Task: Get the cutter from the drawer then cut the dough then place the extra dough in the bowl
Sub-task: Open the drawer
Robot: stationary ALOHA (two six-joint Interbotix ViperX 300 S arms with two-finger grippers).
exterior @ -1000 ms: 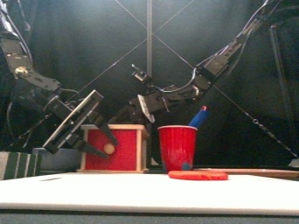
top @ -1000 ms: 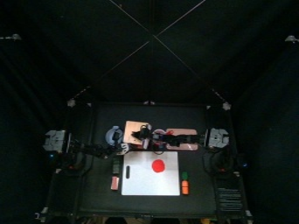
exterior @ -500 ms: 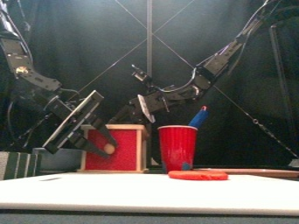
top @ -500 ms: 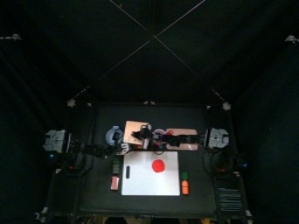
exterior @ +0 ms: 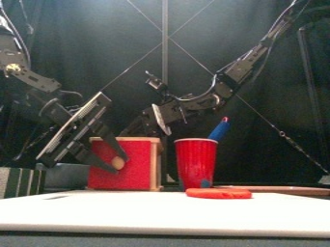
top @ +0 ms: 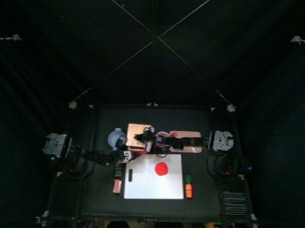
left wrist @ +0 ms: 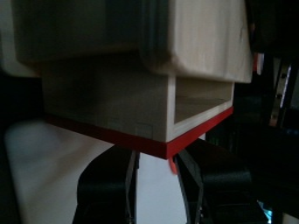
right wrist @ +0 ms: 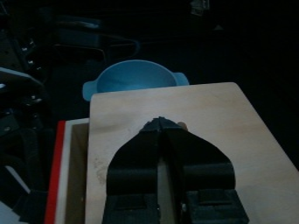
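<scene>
Left gripper (left wrist: 155, 164): fingers narrow, pinching knob on red drawer front (left wrist: 105, 133) of pale wooden box (right wrist: 205, 114), drawer part open; round metal cutter unseen, presumably inside. Right gripper (right wrist: 163, 133): fingers closed together, pressing box top. Risk: box skids if press eases, pinch slipping off

Tally: white cutting board (top: 149, 183) – 1; red dough disc (exterior: 218, 193) – 1; wooden box (exterior: 126, 164) – 1, single red drawer front; red cup (exterior: 196, 162) – 1; blue knife (exterior: 219, 127) – 1; blue-grey bowl (right wrist: 138, 77) – 1; small toys – 2: orange-green piece (top: 188, 189), reddish piece (top: 117, 185)
</scene>
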